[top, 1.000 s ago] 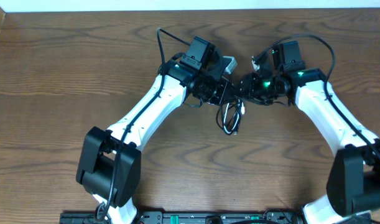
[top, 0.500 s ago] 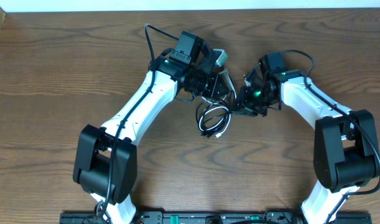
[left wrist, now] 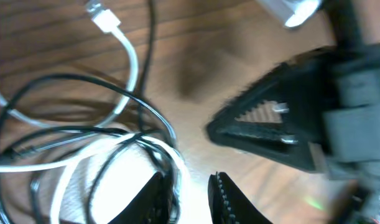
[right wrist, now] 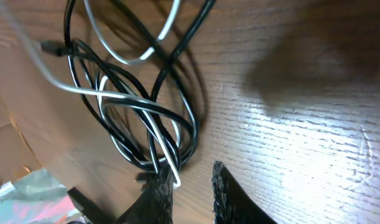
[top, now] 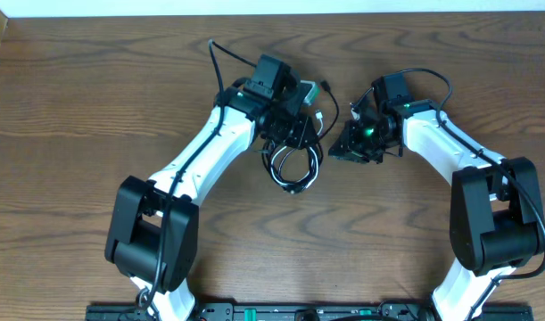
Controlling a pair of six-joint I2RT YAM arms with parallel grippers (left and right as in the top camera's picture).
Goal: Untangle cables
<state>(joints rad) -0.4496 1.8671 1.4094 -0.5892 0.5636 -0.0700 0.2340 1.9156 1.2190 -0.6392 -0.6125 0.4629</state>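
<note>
The cables lie tangled in a small coil (top: 293, 167) on the wooden table between the two arms. The black cable (left wrist: 65, 81) loops round several times, and the white cable (left wrist: 130, 62) threads through it and ends in a small plug (left wrist: 102, 17). My left gripper (top: 296, 138) (left wrist: 188, 177) hovers over the coil's upper edge. It is narrowly open, with strands of both cables running through the gap against its left finger (left wrist: 153, 198). My right gripper (top: 345, 150) (right wrist: 191, 173) is just right of the coil, narrowly open on nothing. The tangle (right wrist: 146, 118) lies past its tips.
A white block-shaped plug (top: 309, 89) lies just beyond the left gripper. The right gripper's black fingers (left wrist: 270, 130) show close by in the left wrist view. Bare wood (top: 76, 107) surrounds the arms; a pale strip (top: 272, 7) runs along the table's far edge.
The left gripper moved left and the coil slid with it, away from the right gripper. Left jaws parted a little; right jaws narrowed. The right arm swung in, then held still.
</note>
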